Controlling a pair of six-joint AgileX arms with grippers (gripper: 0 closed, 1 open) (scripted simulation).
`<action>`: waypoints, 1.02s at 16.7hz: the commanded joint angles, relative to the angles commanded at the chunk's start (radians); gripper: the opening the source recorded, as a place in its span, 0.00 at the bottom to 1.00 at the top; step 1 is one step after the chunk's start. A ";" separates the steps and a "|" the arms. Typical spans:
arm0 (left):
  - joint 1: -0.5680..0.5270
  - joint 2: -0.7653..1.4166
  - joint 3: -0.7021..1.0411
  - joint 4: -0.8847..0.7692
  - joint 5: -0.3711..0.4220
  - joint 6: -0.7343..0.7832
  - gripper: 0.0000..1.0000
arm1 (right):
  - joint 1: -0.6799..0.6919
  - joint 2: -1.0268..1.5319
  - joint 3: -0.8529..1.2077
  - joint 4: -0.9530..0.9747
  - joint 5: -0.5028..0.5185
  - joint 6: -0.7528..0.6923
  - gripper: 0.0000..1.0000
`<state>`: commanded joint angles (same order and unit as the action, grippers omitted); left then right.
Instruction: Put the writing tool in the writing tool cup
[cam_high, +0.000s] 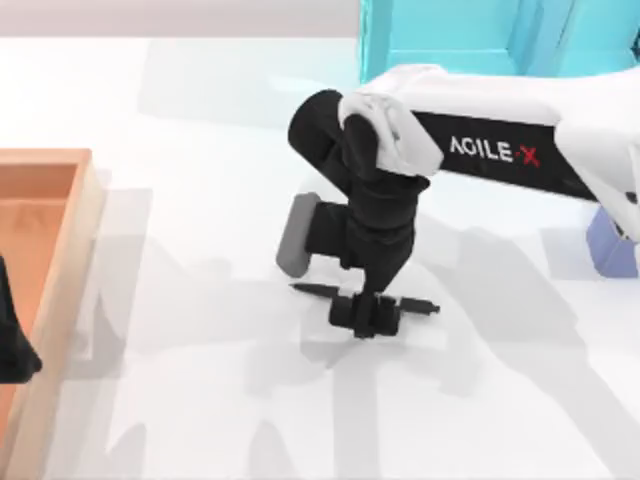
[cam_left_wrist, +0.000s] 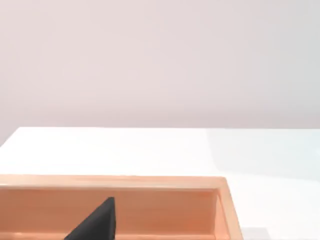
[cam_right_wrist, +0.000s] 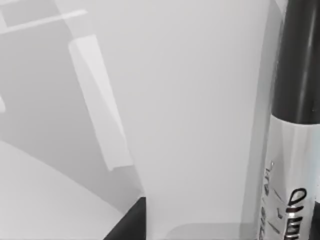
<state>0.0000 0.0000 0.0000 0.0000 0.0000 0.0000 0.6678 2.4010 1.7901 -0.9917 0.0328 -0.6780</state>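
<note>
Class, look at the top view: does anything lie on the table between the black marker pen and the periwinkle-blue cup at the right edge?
Nothing visible does. The right gripper is down over the slim black marker pen, and bare white table lies between it and the periwinkle-blue cup, half hidden under the arm.

The table (cam_high: 200, 400) is seen as smooth, matt white. The tray (cam_high: 60, 260) is rendered as pale, smooth wood. The marker (cam_right_wrist: 295, 150) is shown with a glossy black barrel and a shiny silvery label.
</note>
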 joint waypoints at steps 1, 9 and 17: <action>0.000 0.000 0.000 0.000 0.000 0.000 1.00 | 0.000 0.000 0.000 0.000 0.000 0.000 0.00; 0.000 0.000 0.000 0.000 0.000 0.000 1.00 | 0.095 -0.231 -0.050 -0.146 -0.027 0.115 0.00; 0.000 0.000 0.000 0.000 0.000 0.000 1.00 | 0.281 -0.562 -0.156 -0.376 -0.031 0.291 0.00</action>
<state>0.0000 0.0000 0.0000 0.0000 0.0000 0.0000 0.9489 1.8395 1.6339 -1.3678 0.0018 -0.3871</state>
